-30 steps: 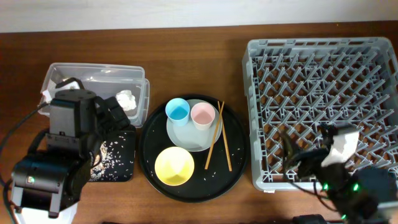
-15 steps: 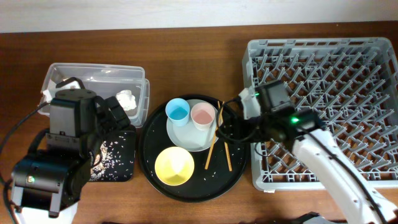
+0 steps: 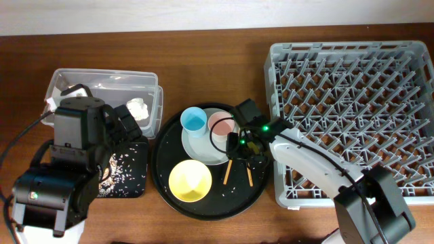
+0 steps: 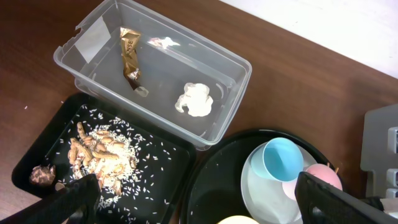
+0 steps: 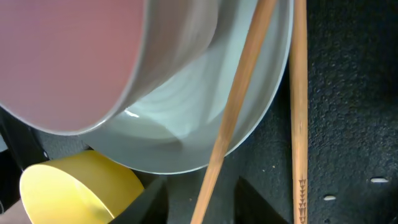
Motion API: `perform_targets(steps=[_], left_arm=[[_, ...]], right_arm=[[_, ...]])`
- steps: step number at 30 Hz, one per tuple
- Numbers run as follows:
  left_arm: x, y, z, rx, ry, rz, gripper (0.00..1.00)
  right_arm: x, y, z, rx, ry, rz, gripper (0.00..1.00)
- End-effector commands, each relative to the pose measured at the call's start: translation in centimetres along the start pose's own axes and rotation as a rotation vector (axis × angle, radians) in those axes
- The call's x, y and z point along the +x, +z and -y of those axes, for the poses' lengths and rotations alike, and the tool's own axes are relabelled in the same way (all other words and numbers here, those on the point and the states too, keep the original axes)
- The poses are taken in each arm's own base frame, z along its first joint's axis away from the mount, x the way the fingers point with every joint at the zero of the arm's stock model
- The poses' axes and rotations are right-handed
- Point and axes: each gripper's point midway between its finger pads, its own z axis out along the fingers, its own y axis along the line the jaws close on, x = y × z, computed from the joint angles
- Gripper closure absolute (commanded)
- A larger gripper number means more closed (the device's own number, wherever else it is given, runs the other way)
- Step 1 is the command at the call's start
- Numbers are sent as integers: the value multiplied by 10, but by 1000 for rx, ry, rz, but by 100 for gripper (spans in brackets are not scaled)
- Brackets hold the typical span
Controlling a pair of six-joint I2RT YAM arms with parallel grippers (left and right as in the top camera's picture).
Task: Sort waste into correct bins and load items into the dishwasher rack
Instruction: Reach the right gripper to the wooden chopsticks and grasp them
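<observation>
Cups: 2, namely blue cup and pink cup, at 12 o'clock on the round tray. Bowl: 1, at 7 o'clock. Plate: 1. Chopsticks: 2, at 3 o'clock. Rack: 1. Tub: 1. Flat tray: 1. Tissue: 1. Wrapper: 1.

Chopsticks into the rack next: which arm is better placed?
Right. The right hand is only partly open directly over the chopsticks beside the plate, and the rack is on that side. The left hand sits over the black tray and tub, across the round tray.
</observation>
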Motion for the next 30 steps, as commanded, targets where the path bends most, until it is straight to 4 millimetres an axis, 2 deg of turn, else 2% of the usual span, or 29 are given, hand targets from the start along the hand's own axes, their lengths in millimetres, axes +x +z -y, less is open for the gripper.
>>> perform_targets(steps=[1, 4, 6, 9, 11, 17, 18, 22, 30], left_arm=[[-3, -3, -1, 2, 5, 12, 1], [-3, -3, -1, 2, 5, 12, 1], [-3, -3, -1, 2, 5, 12, 1], [-3, -3, -1, 2, 5, 12, 1], [-3, -3, -1, 2, 5, 12, 1], [-3, -3, -1, 2, 5, 12, 1], [-3, -3, -1, 1, 5, 11, 1], [-3, -3, -1, 2, 5, 12, 1], [-3, -3, -1, 2, 5, 12, 1]], right_arm=[[7, 7, 8, 32, 37, -11, 66], [30, 15, 0, 43, -16, -51, 66], [37, 17, -2, 55, -37, -55, 66], [41, 20, 3, 93, -33, -41, 66], [46, 25, 15, 125, 21, -45, 66], [50, 30, 20, 132, 27, -47, 68], [50, 30, 20, 130, 27, -45, 71], [51, 31, 17, 125, 13, -39, 71], [41, 31, 24, 167, 6, 16, 73]])
